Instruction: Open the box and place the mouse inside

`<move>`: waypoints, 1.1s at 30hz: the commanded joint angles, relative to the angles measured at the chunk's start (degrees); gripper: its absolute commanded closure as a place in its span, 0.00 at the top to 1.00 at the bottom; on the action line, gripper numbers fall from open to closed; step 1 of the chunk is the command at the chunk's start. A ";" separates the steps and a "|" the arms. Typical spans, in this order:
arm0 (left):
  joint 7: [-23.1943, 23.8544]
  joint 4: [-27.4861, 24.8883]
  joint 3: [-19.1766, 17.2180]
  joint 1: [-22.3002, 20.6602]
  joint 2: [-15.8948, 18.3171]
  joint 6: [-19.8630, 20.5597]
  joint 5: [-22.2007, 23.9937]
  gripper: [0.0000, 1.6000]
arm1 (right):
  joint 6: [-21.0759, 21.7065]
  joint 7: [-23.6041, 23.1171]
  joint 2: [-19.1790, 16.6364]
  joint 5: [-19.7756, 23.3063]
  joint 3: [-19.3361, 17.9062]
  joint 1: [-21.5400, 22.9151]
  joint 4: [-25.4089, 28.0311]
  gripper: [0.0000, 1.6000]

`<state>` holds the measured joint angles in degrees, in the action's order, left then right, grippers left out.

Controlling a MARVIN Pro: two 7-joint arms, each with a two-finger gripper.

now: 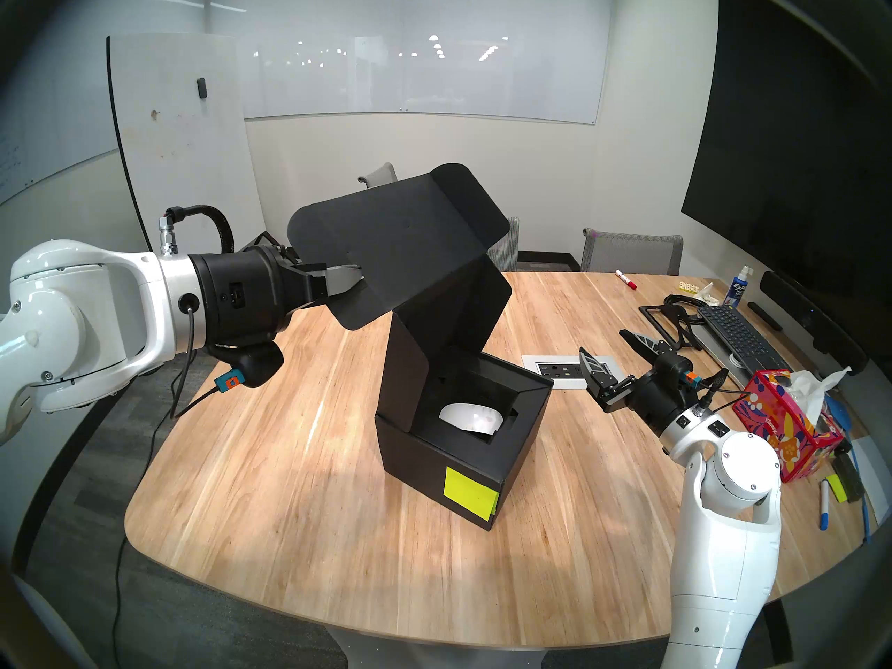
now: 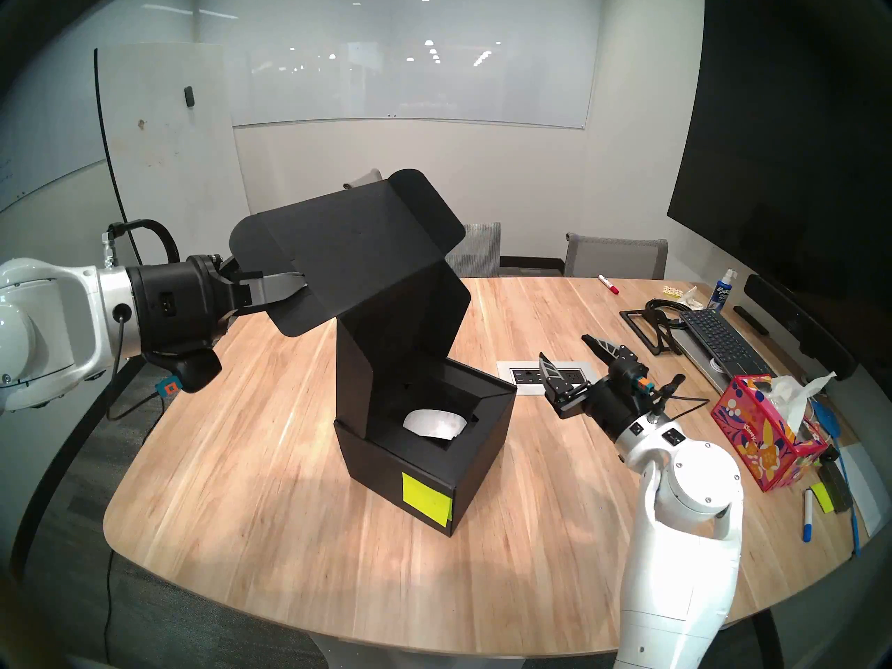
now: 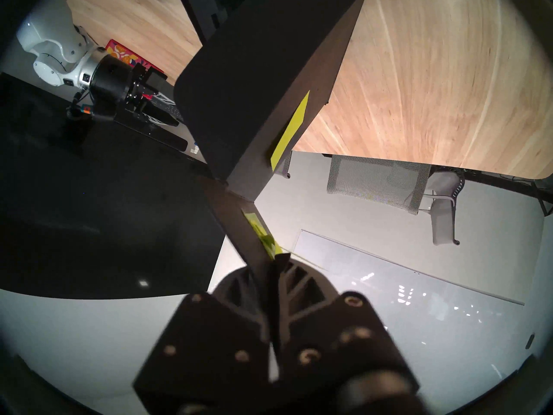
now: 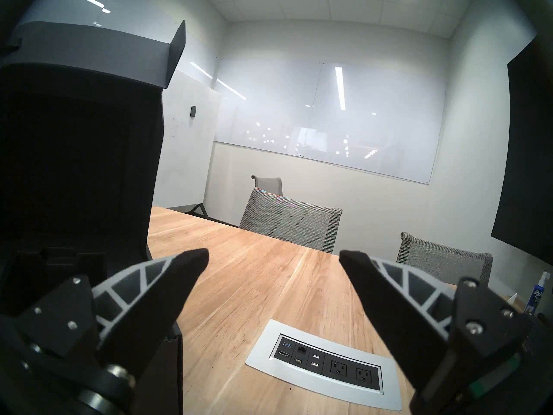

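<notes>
The black box [image 1: 425, 465] stands mid-table with its flap lid [image 1: 410, 248] swung up and leaning toward my left. A neon yellow-green note [image 1: 470, 496] is stuck on the box's front. The white mouse [image 1: 470, 418] lies inside the open box. My left gripper [image 1: 357, 279] is shut on the lid's edge flap and holds it up; the left wrist view shows its fingers [image 3: 299, 282] pinching the black card. My right gripper [image 1: 603, 342] hovers just right of the box, open and empty; in its wrist view the fingertips [image 4: 194, 255] stand wide apart.
A power outlet panel [image 1: 555, 366] is set into the table between the box and my right gripper. A pink patterned tissue box [image 1: 782, 426], keyboard [image 1: 738, 335], markers and a spray bottle [image 1: 738, 286] crowd the right edge. Chairs [image 1: 632, 253] stand behind the table.
</notes>
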<state>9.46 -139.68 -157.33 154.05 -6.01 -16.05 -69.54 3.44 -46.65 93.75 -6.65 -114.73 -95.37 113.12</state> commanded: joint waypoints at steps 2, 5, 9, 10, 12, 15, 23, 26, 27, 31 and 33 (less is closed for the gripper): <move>-1.93 -0.32 0.28 -0.35 0.14 -1.95 -2.32 0.00 | -0.23 0.05 -0.12 0.21 -0.06 0.61 0.89 1.00; -2.95 -0.32 0.13 -0.90 0.14 -2.06 -3.36 0.00 | -0.23 0.05 -0.12 0.20 -0.05 0.61 0.86 1.00; -4.10 -0.32 0.10 -1.39 0.14 -2.29 -4.40 0.00 | -0.23 0.05 -0.12 0.19 -0.05 0.61 0.83 1.00; -4.10 -0.32 0.10 -1.39 0.14 -2.29 -4.40 0.00 | -0.23 0.05 -0.12 0.19 -0.05 0.61 0.83 1.00; -4.99 -0.32 0.27 -1.68 0.15 -2.49 -5.16 0.00 | -0.23 0.05 -0.12 0.19 -0.05 0.61 0.79 1.00; -5.52 -0.32 0.46 -1.78 0.15 -2.58 -5.43 0.00 | -0.23 0.05 -0.12 0.18 -0.05 0.61 0.77 1.00; -8.34 -0.32 1.53 -2.29 0.16 -2.89 -6.88 0.00 | -0.22 0.04 -0.12 0.15 -0.04 0.60 0.64 1.00; -9.00 -0.32 1.78 -2.40 0.16 -2.87 -7.13 0.00 | -0.21 0.04 -0.12 0.14 -0.04 0.59 0.60 1.00; -9.34 -0.32 1.91 -2.44 0.16 -2.85 -7.24 0.00 | -0.21 0.04 -0.12 0.13 -0.04 0.58 0.58 1.00; -10.70 -0.32 2.48 -2.49 0.16 -2.70 -7.41 0.00 | -0.20 0.04 -0.12 0.11 -0.03 0.57 0.48 1.00; -11.58 -0.32 2.76 -2.58 0.16 -2.61 -7.56 0.00 | -0.20 0.03 -0.12 0.10 -0.03 0.57 0.39 1.00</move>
<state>0.26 -139.64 -155.55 151.10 -5.97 -17.96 -77.14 3.44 -46.66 93.75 -6.72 -114.73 -95.36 112.76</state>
